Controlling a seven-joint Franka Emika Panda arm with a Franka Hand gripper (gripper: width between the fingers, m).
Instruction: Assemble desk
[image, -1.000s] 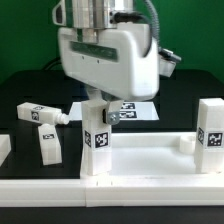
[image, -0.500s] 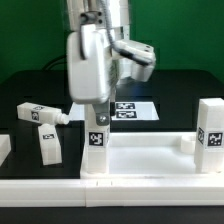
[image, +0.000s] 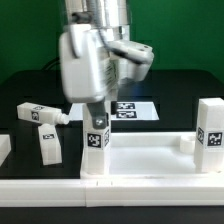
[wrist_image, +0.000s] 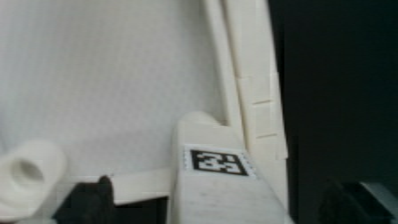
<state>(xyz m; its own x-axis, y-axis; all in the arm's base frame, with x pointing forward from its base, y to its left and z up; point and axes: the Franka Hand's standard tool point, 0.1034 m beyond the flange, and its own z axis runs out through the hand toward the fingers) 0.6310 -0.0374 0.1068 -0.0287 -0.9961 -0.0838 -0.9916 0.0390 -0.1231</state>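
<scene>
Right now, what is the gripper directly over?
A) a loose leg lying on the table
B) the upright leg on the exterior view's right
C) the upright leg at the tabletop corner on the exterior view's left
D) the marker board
C: the gripper hangs right above the upright leg standing at the corner of the tabletop, and the wrist view shows that tagged leg between its open jaws.

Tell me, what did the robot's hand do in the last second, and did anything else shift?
The gripper swivelled on its wrist, from broad side to narrow side facing the exterior view. It then opened its jaws and let go of the upright leg; the wrist view shows gaps on both sides. That leg stays standing in the tabletop's corner. The two loose legs and the second standing leg have not moved.
</scene>
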